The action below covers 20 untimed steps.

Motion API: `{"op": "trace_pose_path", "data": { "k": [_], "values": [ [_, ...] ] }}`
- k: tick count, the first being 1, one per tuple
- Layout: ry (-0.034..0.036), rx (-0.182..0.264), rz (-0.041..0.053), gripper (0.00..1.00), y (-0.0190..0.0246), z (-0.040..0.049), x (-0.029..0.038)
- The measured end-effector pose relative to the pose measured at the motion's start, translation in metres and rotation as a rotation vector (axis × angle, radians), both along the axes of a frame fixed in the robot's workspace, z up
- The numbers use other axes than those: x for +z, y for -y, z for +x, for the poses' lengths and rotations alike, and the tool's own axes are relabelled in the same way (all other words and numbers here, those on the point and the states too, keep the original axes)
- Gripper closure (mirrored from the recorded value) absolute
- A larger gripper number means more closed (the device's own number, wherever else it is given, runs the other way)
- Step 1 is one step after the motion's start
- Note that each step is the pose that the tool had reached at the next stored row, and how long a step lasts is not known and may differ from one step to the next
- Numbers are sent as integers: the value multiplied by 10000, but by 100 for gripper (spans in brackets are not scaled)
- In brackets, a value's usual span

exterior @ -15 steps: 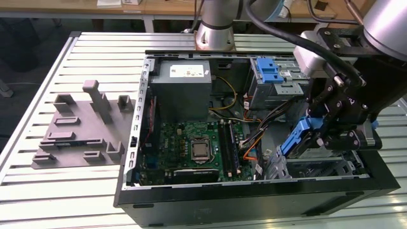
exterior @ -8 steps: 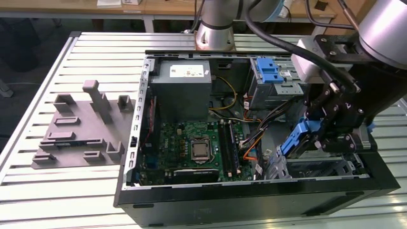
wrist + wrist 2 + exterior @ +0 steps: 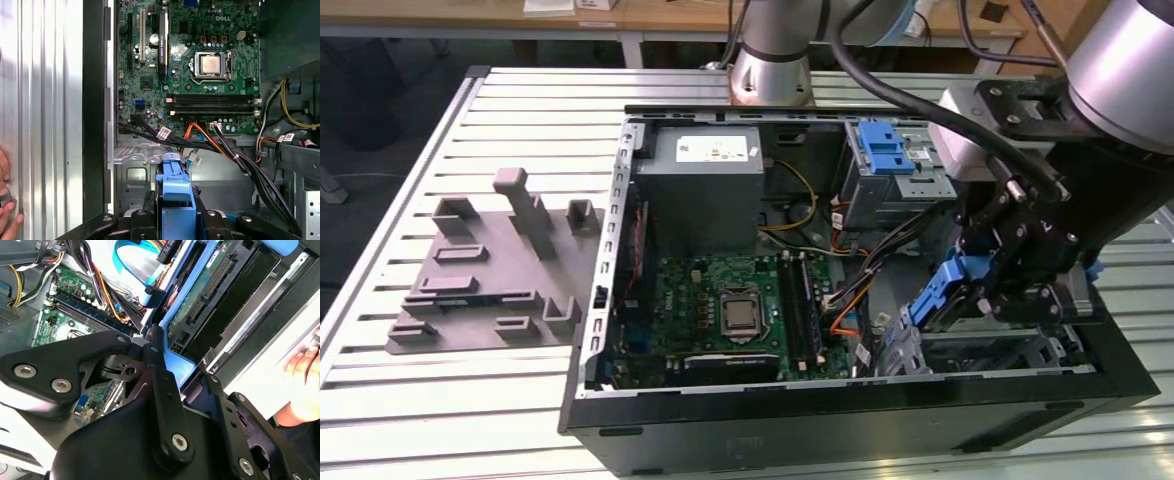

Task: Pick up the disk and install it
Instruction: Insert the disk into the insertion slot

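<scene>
While the arm (image 3: 1121, 70) bent down from the far edge of the slatted metal table (image 3: 520, 100) over the open computer case (image 3: 854, 400), its wrist pointed into the corner of the case at the exterior view's right and its gripper (image 3: 1007, 300) hung just above the metal drive cage (image 3: 987, 350) there. The black fingers (image 3: 160, 385) were closed against the blue bracket of the disk (image 3: 937, 295), which they held tilted on edge over that cage, near the front wall and apart from the circuit board (image 3: 734, 310). The exterior view took in the grey moulded plate (image 3: 480, 270) lying on the table beside the case, the grey power box (image 3: 707, 190) at the back of the case and a blue latch (image 3: 887, 150) next to it. The first wrist view looked past the bracket's blue tab (image 3: 175, 190) to the circuit board's processor socket and a bundle of black and orange cables (image 3: 235, 150) running across the cage. The second wrist view caught the disk's green underside and connector edge (image 3: 210, 290). Both wrist views showed part of a person's hand (image 3: 305, 385) resting on the table beside the case, cut off by the frame. The disk's label was hidden, and the fingertips were mostly covered by the bracket.
</scene>
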State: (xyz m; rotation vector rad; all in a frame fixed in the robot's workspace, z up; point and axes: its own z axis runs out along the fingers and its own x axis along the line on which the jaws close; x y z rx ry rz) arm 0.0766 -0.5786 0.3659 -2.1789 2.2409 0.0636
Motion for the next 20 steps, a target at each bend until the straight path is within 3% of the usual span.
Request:
{"op": "trace_pose_path", "data": {
  "k": [20],
  "values": [
    [3,-1,4,62,0,0,-64]
  ]
}}
